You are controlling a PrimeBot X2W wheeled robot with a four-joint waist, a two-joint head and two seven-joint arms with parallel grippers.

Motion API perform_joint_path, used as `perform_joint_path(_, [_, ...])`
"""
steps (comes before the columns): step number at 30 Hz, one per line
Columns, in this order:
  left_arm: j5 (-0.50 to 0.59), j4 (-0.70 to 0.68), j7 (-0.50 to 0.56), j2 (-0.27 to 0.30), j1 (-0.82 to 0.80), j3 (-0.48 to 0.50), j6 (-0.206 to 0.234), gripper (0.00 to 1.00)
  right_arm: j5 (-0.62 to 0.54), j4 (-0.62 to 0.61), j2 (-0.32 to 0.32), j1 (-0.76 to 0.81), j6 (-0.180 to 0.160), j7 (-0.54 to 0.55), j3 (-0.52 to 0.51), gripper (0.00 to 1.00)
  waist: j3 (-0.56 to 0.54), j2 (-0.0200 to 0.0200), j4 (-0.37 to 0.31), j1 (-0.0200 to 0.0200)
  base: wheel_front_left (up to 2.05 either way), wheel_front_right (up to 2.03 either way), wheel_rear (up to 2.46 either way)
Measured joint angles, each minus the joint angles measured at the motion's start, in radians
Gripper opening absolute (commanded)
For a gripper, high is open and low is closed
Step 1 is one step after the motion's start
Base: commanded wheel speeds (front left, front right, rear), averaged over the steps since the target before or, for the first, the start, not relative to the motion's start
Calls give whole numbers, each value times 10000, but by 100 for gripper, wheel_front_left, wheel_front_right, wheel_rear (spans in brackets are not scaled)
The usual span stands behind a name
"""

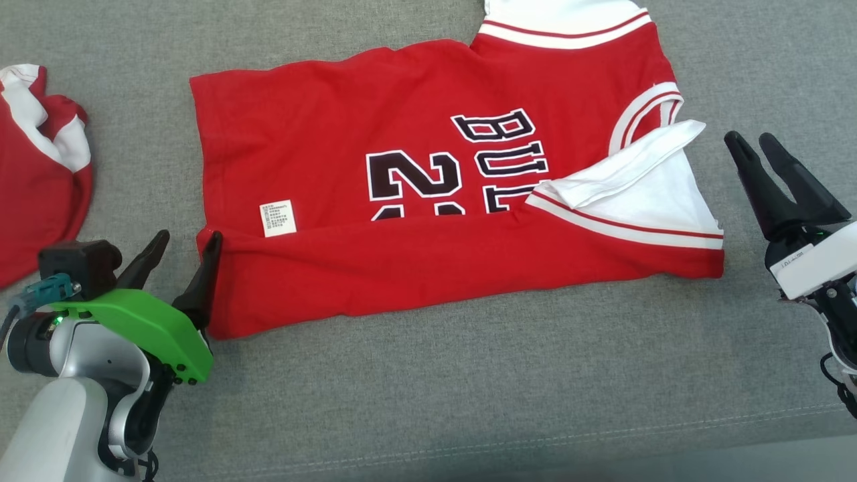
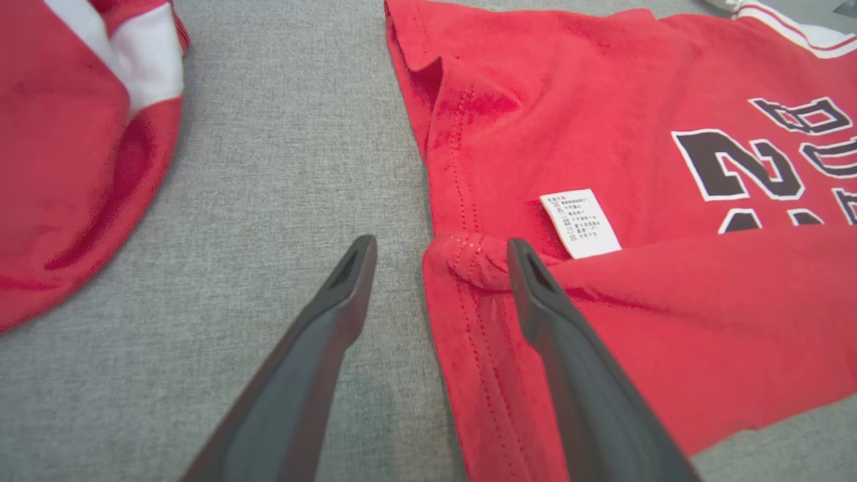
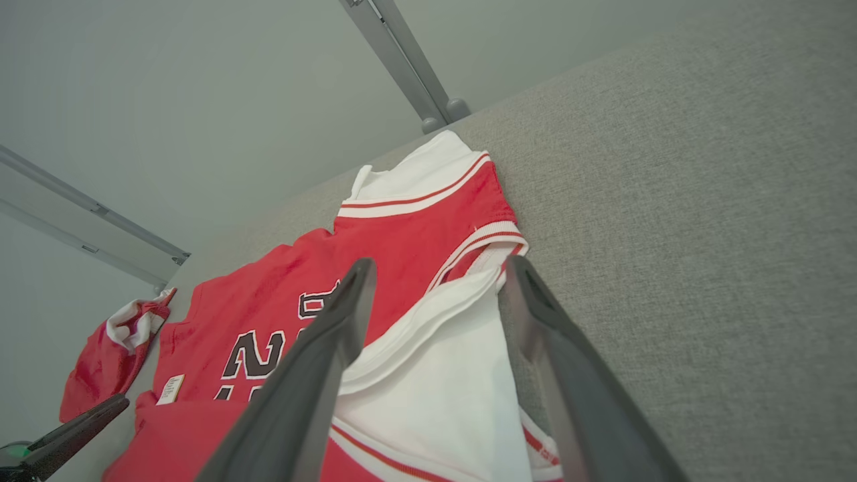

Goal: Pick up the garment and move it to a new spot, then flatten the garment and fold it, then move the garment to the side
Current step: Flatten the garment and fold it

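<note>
On grey cushion [image 1: 469, 388], jersey [image 1: 428, 201] flat, folded once; more folds, side move apparently remain. Left claw [image 1: 189, 235] 8 o'clock, right claw [image 1: 748, 138] 3 o'clock: both spread.

1. A large black numeral "2" [image 1: 414, 175], outlined in white, stood on the red garment [image 1: 301, 120]. A second digit beside it was cut off by the folded-over cloth and could not be read.
2. Black, white-outlined letters "BU" [image 1: 499, 127] stood next to the numeral. The letters after them were partly hidden under the folded-over cloth [image 1: 643, 181].
3. A white care label [image 1: 278, 219] near the garment's hem carried lines of print too small to read.
4. A white sticker [image 1: 795, 261] on the right end effector [image 1: 748, 136] bore dark characters, which were illegible.
</note>
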Motion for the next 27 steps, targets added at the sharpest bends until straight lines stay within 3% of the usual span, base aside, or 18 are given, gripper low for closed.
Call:
perform_joint_path(13, [-497, -267, 35, -253, 1713, 58, 176, 100, -782, 708, -562, 1678, -82, -33, 499, 100, -726, 0, -156, 0, 0, 0, 0])
perform_joint_path(27, [-713, -272, 328, -288, 1887, 119, 284, 100, -786, 1089, -199, 1606, -73, 245, 1070, 100, -577, 0, -58, 0, 0, 0, 0])
